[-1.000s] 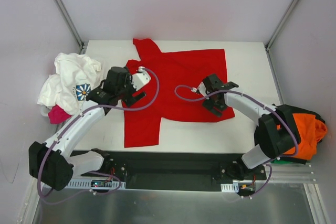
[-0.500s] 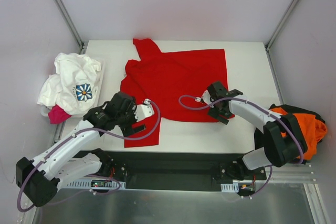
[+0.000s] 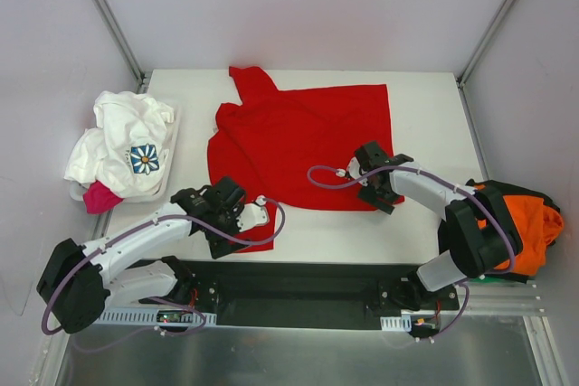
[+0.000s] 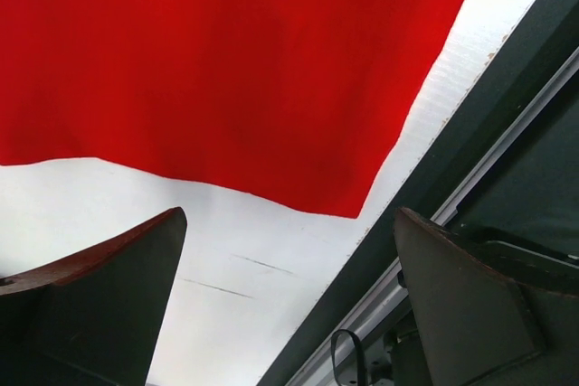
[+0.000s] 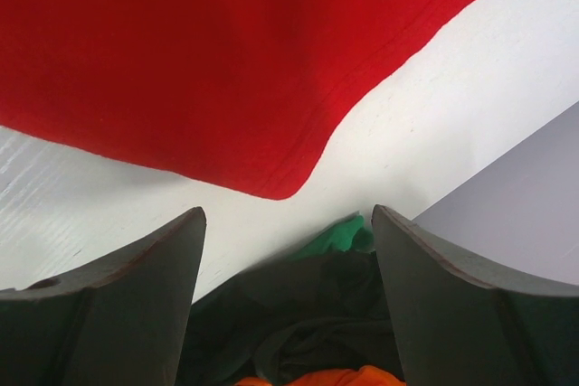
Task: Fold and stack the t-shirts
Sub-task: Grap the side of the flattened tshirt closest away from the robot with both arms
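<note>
We seem mid-fold on the red shirt (image 3: 308,142): left jaws and right jaws hover released (holding nothing) over its near corners, which they must next pinch.

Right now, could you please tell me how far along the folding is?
Done: no folded or stacked shirt shows. In hand: the red t-shirt lies spread out, one side rumpled; the left gripper and right gripper, both open and empty, are at its near corners. Left: folding it, plus the white flower-print t-shirt and pink t-shirt heaped left, orange t-shirt and green t-shirt heaped right.
</note>
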You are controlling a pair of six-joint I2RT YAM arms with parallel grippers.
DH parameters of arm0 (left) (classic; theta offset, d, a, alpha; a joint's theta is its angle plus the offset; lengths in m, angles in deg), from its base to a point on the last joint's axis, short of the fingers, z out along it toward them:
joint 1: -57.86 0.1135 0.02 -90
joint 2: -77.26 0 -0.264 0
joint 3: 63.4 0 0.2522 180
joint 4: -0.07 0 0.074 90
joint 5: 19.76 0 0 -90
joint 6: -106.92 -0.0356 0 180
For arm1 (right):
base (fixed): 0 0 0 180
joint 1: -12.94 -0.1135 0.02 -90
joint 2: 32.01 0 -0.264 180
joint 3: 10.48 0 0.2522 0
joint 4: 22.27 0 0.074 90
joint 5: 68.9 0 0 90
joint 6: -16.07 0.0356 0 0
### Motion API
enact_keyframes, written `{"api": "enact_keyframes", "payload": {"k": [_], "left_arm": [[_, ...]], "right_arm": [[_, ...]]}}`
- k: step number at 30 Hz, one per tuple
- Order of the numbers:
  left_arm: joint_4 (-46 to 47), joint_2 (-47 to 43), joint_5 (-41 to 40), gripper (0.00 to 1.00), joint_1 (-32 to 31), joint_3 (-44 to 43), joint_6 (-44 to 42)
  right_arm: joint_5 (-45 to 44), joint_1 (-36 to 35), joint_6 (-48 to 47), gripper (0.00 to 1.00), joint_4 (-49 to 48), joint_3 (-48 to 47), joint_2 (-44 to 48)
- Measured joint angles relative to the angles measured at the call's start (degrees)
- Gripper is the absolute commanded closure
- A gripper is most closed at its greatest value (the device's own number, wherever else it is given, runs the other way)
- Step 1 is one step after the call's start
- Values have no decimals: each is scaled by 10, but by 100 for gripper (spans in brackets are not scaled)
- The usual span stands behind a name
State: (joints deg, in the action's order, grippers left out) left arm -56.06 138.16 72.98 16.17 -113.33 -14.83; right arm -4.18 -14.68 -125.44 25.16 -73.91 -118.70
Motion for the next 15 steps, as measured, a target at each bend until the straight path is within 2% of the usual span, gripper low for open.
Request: {"api": "enact_keyframes", "payload": {"k": [15], "left_arm": [[23, 39, 43, 0, -15, 9, 29]], "right_arm": [[-1, 0, 0, 23, 0, 0, 0]]}}
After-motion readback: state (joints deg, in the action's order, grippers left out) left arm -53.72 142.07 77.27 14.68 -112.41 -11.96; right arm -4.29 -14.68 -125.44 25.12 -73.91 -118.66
